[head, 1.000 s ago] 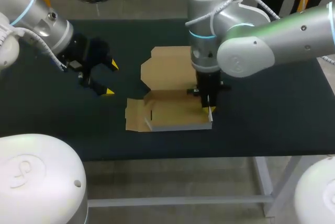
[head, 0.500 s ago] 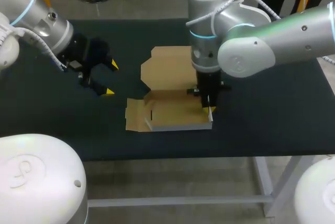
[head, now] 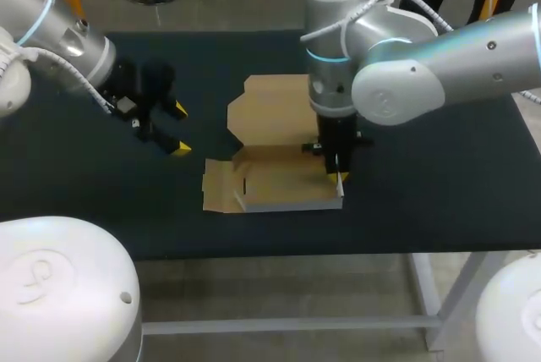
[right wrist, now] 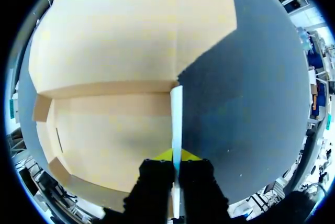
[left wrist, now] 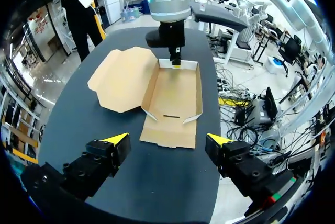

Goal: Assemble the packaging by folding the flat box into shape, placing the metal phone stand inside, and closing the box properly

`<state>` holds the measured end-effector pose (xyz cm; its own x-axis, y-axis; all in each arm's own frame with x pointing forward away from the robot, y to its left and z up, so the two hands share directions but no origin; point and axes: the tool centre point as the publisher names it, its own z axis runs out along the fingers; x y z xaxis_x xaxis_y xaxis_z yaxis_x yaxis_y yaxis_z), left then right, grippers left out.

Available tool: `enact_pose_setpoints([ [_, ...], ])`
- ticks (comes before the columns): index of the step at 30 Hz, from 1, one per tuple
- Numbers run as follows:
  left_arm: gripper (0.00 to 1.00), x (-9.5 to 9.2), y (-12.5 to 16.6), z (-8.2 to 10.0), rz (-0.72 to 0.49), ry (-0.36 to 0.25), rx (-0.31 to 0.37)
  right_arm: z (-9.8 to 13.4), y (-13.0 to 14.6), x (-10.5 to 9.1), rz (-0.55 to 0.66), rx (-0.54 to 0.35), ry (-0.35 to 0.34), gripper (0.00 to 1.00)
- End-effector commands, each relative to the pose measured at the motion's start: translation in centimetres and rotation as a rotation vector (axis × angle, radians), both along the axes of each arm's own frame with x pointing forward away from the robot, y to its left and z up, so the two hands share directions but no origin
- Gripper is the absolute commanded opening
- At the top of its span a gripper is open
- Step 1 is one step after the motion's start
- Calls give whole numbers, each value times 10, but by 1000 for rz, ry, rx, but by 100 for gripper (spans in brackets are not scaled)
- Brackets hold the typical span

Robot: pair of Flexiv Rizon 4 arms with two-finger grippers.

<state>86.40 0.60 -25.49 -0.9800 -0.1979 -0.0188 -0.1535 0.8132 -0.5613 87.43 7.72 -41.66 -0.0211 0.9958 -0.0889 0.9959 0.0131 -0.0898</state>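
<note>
Right wrist view: right pincer (right wrist: 176,157) grips box wall (right wrist: 176,114), tips half-hidden.

On table (head: 439,167): box (head: 279,184) at centre; right claw (head: 338,178) at its right wall; left claw (head: 180,129) apart, leftward.

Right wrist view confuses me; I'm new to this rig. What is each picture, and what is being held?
A two-armed robot stands at a dark table. The head view looks down from above; each round picture comes from a camera on one arm's wrist. On the table lies a half-folded cardboard box, lid flap open. In the right wrist view, the right gripper pinches the box's upright side wall, seen edge-on. The left gripper hangs open, apart from the box, holding nothing. No phone stand shows.
</note>
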Motion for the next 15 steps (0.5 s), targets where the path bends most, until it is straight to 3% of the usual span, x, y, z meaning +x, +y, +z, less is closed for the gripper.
enact_pose_setpoints([
  [1,100,-10,3,-5,618,344,-48,0,0,0,1,-1,2,0],
  [4,100,-17,3,-14,818,374,-44,0,0,0,1,-1,2,0],
  [6,100,-20,3,-19,864,429,-68,0,0,0,1,-1,2,0],
  [8,100,-22,2,-26,943,445,-73,0,0,0,1,-1,2,0],
  [11,100,-21,2,-33,1037,534,-85,0,0,0,1,-1,2,0],
  [12,100,-20,3,-36,1058,560,-71,0,0,0,1,-1,2,0],
  [13,100,-18,2,-39,1143,552,0,0,0,0,1,-1,2,0],
  [15,100,-18,2,-39,1143,552,0,0,0,0,1,-1,2,0],
])
